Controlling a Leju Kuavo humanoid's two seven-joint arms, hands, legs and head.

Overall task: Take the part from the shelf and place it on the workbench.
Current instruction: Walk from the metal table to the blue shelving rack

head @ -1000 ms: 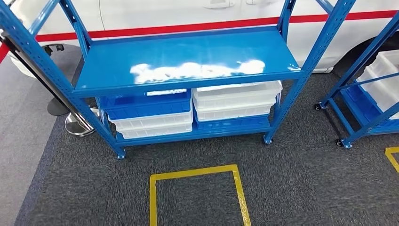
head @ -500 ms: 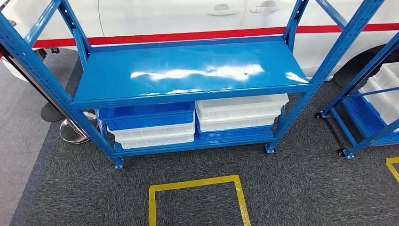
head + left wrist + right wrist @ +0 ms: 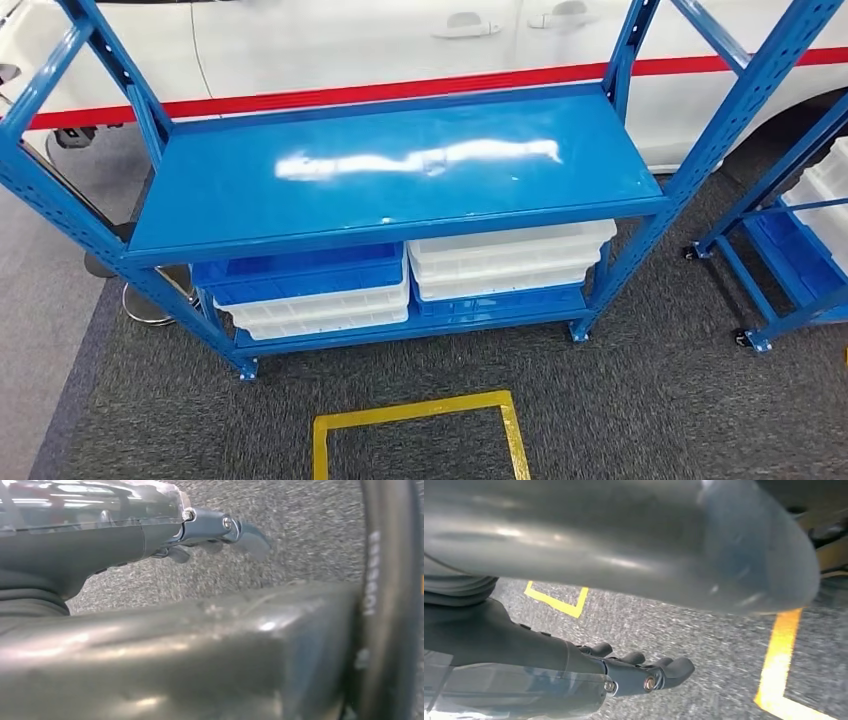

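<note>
Shelf top bare; left hand, right hand empty.

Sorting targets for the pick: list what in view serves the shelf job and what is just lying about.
Job:
blue shelf rack
stacked bins on its lower shelf
left hand, hanging over carpet
right hand, hanging over carpet

Lying about:
white car
second rack
yellow floor squares

Blue shelf units: 2, main and a second at right. Bins under main shelf: 2 stacks, left, right. Yellow floor squares: 2. Car: 1.
</note>
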